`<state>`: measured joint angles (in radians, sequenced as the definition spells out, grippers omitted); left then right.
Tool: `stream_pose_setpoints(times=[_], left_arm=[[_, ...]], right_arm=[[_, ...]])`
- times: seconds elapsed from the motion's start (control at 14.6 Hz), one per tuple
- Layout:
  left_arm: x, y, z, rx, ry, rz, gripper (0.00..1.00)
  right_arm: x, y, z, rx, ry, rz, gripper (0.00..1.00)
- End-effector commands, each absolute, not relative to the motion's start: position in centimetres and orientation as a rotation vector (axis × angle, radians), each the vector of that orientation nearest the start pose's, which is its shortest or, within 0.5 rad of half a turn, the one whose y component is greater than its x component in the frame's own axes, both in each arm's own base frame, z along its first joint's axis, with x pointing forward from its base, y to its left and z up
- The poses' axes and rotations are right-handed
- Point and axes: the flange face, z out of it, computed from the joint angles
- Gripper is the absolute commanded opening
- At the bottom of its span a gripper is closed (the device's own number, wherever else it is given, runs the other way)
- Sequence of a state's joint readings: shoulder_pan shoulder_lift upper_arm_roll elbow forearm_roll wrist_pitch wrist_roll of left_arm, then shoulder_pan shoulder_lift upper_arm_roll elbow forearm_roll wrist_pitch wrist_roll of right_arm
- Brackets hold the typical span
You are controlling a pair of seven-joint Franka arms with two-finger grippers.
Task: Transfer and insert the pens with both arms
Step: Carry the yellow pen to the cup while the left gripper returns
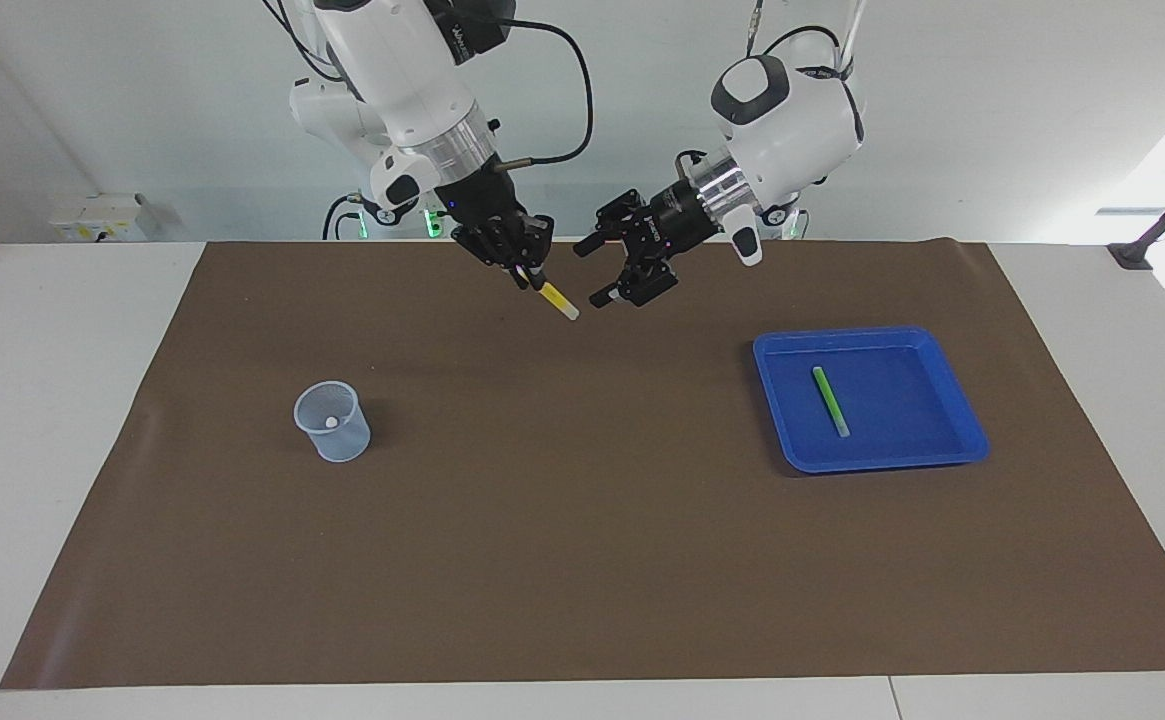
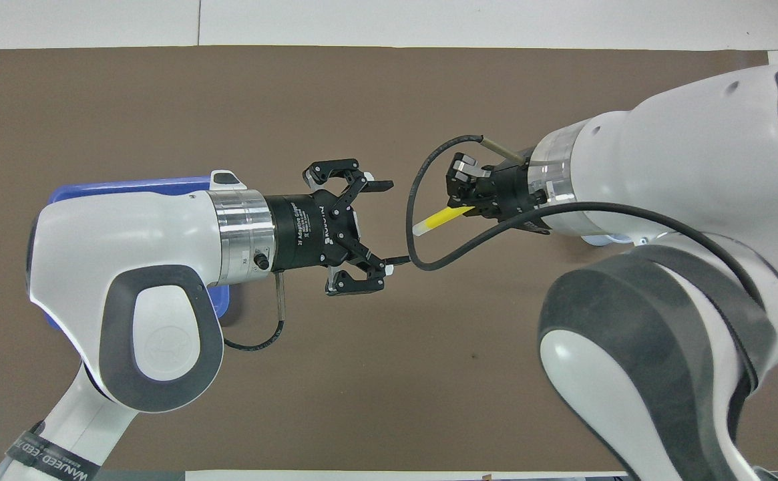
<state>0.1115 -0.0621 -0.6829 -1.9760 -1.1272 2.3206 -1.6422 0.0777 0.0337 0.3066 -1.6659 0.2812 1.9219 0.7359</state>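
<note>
Pinching the yellow pen [image 1: 556, 299], right jaws; left "2F Adaptive Gripper" jaws spread.

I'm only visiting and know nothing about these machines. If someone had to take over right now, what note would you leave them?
Left hand: open, empty, in the air over the brown mat.
Right hand: shut on the yellow pen, also in the air over the mat.
Green pen: lying in the blue tray toward the left arm's end.
Clear cup: toward the right arm's end, something small and pale inside.
Done: yellow pen is in the right hand alone.
Left: put it in the cup, then move the green pen. No purple pen is plainly visible.
</note>
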Motion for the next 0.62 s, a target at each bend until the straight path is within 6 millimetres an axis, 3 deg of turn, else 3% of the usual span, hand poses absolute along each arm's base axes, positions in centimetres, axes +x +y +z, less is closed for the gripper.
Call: stream_pose_setpoints(times=[0.0,0.14,0.27,0.55], left_arm=[[48.0,-30.9,53.1,1.457,1.782,-0.782,1.00],[49.4,-28.1,52.8,1.490,1.813,-0.719,1.00],[50.3,-25.8,52.4,1.648,1.835,-0.617,1.00],[51.3,-20.1,50.7,1.942,1.778,-0.462,1.00]], right_arm=[[54.8,18.8,57.9,-2.830,0.448,-0.111,0.00],[55.5,14.4,56.7,-2.908,0.290,-0.147,0.00],[56.3,11.2,56.0,-2.991,0.167,-0.181,0.00],[56.7,7.0,53.5,-3.159,-0.147,-0.214,0.00]])
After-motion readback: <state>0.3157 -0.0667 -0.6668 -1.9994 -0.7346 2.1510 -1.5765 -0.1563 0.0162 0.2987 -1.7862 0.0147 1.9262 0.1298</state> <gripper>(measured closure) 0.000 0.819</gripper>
